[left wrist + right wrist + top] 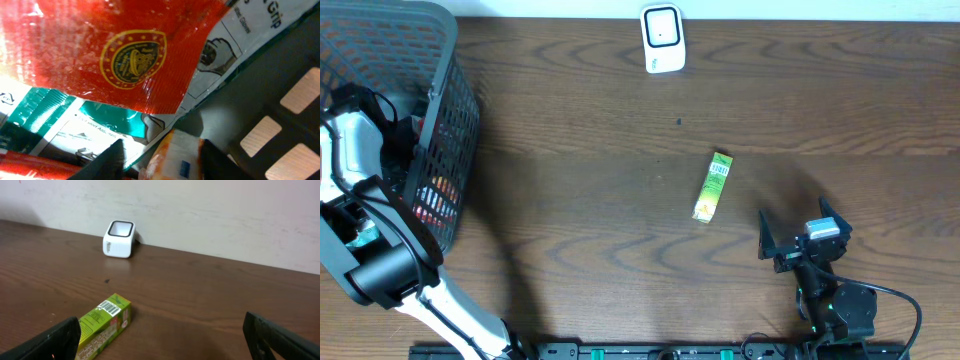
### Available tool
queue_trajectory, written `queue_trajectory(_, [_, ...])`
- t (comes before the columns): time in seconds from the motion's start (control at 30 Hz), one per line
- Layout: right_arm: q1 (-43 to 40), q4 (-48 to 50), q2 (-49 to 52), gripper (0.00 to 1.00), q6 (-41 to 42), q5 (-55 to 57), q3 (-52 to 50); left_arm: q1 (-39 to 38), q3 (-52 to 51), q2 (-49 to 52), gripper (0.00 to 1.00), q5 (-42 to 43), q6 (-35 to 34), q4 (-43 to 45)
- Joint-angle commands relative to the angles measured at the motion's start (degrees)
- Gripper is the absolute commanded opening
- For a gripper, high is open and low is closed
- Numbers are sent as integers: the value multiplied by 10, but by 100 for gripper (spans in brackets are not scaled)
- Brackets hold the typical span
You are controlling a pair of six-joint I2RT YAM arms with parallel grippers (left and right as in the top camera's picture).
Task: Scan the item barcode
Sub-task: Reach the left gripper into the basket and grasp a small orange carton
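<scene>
Brown tabletop [620, 250]; left arm [355, 150] deep inside basket [450, 120].

Dark wooden table [580, 230], pale wall [225, 210]

table [580, 150] holds box [713, 187], scanner [662, 39], basket [440, 130]

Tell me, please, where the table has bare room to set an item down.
The table is bare between the basket and the box, between the scanner and the box, and along its far right side. Crowded: inside the basket, full of packets, and around the right gripper.
</scene>
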Motion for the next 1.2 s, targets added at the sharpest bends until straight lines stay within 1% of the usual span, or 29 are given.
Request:
queue_trajectory(0.0, [3,-2,-3,99,6,-1,-1,0,10,-5,38,3,-10,-3])
queue_trajectory(0.07, [3,-2,-3,99,6,-1,-1,0,11,-5,33,9,-10,-5])
queue_trajectory(0.27, [3,-2,-3,99,6,-1,-1,0,11,-7,33,14,-17,-4])
queue_trajectory(0.33, [3,-2,-3,99,6,-1,-1,0,11,-10,26,14,-19,-4])
queue_trajectory(0.37, [3,-2,-3,99,6,-1,-1,0,12,-13,21,14,-21,-4])
queue_trajectory(0.4, [3,-2,-3,99,6,-1,-1,0,14,-16,19,14,-22,-4])
queue_trajectory(0.43, [3,-2,-3,99,6,-1,-1,0,17,-22,13,14,-26,-4])
queue_trajectory(0.73, [3,-2,-3,99,6,-1,-1,0,29,-108,12,13,-34,18])
queue_trajectory(0.87, [3,-2,-3,99,6,-1,-1,0,29,-153,12,7,-38,46])
queue_trajectory(0.93, [3,-2,-3,99,6,-1,-1,0,29,-180,12,-12,-56,66])
queue_trajectory(1.03, [3,-2,-3,99,6,-1,-1,0,29,-235,12,-53,-73,104])
queue_trajectory(1.17, [3,-2,-3,99,6,-1,-1,-1,29,-324,12,-64,-80,141])
